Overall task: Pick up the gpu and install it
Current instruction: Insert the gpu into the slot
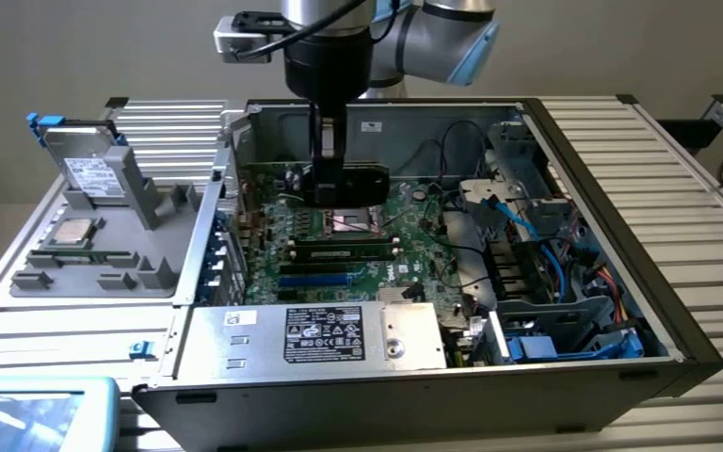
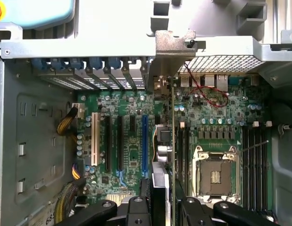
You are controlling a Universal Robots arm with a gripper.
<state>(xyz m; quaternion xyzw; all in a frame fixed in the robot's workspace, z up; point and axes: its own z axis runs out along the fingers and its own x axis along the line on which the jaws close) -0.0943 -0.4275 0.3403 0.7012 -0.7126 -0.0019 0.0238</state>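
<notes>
Fingers (image 1: 330, 160) clamp the gpu (image 1: 364, 179) on edge above the motherboard (image 1: 412, 226), so its connector faces the slots (image 2: 145, 141)

Black gpu (image 1: 364, 179), green motherboard (image 2: 131, 157), blue slot (image 2: 145, 141), cream slot (image 2: 94, 139)

The gpu (image 1: 367, 181), black-faced card upright on edge, seemingly just above the motherboard (image 1: 427, 235)

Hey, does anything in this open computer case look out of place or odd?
Nothing looks damaged or spilled. Two things stand out: the processor socket is empty, its contacts bare, and the gpu sits in no slot, held edge-on by the pincer over the motherboard.
</notes>
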